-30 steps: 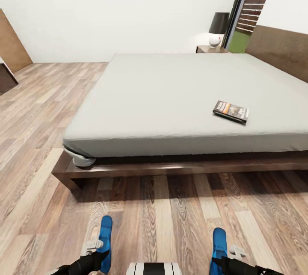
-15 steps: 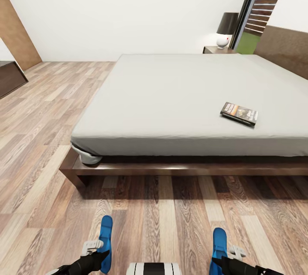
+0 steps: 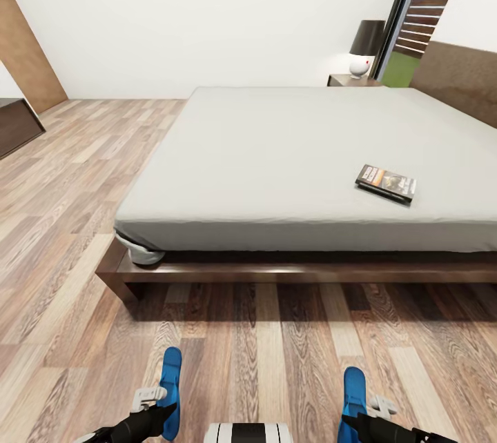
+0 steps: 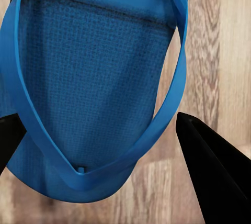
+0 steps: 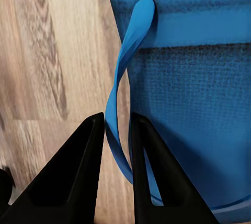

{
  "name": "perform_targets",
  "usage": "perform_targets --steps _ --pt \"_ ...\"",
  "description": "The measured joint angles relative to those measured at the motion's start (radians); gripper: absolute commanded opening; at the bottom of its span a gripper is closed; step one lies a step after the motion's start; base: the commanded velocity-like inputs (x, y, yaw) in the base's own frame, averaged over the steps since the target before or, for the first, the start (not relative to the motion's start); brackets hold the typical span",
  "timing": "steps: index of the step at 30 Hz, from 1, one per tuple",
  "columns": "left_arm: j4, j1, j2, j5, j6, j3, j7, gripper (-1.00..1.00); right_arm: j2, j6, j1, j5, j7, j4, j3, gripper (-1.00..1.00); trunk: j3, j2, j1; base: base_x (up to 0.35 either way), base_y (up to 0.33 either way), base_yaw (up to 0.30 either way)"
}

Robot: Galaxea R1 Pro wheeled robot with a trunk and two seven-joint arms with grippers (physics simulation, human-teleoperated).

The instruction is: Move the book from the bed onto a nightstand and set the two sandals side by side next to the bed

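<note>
Holding one blue sandal each, both grippers are seen at the lower edge of the head view; the left gripper (image 3: 153,407) is at the left blue sandal (image 3: 170,388) and the right gripper (image 3: 373,414) is at the right blue sandal (image 3: 353,391). In the right wrist view the two black fingers (image 5: 73,177) are almost closed, and the thin blue strap (image 5: 125,77) of the sandal is pinched between them; the textured blue sole (image 5: 193,103) is seen just beside the fingers, over the wood plank floor (image 5: 47,51). In the left wrist view the black fingers (image 4: 209,166) are spread wide on both sides of the sandal (image 4: 89,88); its strap loop (image 4: 175,82) lies between them, but contact of the fingers with it cannot be told from this picture.

The book (image 3: 386,182) is lying flat on the pale grey mattress of the bed (image 3: 276,153), near the edge that faces the robot and toward the right side; a dark cover with an orange stripe is shown. The dark wooden frame (image 3: 290,269) is seen under the mattress. Beyond the far corner of the bed a nightstand (image 3: 352,81) is standing, with a lamp (image 3: 364,46) of dark shade and white base on it; the headboard (image 3: 459,81) is at the right.
</note>
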Motion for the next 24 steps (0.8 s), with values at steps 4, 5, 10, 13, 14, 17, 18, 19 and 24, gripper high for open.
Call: perform_targets --steps 4,5,10,13,14,17,18,19,24 --pt "0.0 0.0 0.0 0.0 0.0 0.0 0.0 -1.0 0.0 0.0 -0.001 0.0 0.0 0.0 -0.001 -1.0 0.0 0.0 0.0 0.0 0.0 0.0" --pt "0.0 0.0 0.0 0.0 0.0 0.0 0.0 -1.0 0.0 0.0 0.0 0.0 0.0 0.0 -0.001 -1.0 0.0 0.0 0.0 0.0 0.0 0.0" --pt "0.0 0.0 0.0 0.0 0.0 0.0 0.0 -1.0 0.0 0.0 0.0 0.0 0.0 -0.001 0.0 -1.0 0.0 0.0 0.0 0.0 0.0 0.0" --pt "0.0 0.0 0.0 0.0 0.0 0.0 0.0 -1.0 0.0 0.0 0.0 0.0 0.0 -0.001 0.0 -1.0 0.0 0.0 0.0 0.0 0.0 0.0" --pt "0.0 0.0 0.0 0.0 0.0 0.0 -0.001 -1.0 0.0 0.0 -0.001 0.0 0.0 -0.002 -0.001 -1.0 0.0 0.0 0.0 0.0 0.0 0.0" --pt "0.0 0.0 0.0 0.0 0.0 0.0 -0.003 -1.0 0.0 0.0 -0.001 0.0 0.0 -0.001 0.0 -1.0 0.0 0.0 0.0 0.0 0.0 0.0" --pt "-0.001 0.0 0.0 0.0 0.0 0.001 -0.003 -1.0 0.0 0.0 0.0 0.0 0.0 -0.001 0.0 -1.0 0.0 0.0 0.0 0.0 0.0 0.0" --pt "-0.002 0.0 0.0 0.0 0.001 0.001 -0.003 -1.0 0.0 0.0 0.0 0.0 0.0 -0.001 -0.001 -1.0 0.0 0.0 0.0 0.0 0.0 0.0" --pt "-0.009 -0.004 0.004 0.001 0.012 0.01 -0.001 -1.0 -0.001 0.0 -0.001 0.0 0.0 -0.002 0.0 -1.0 0.0 0.0 0.0 0.0 0.0 0.0"
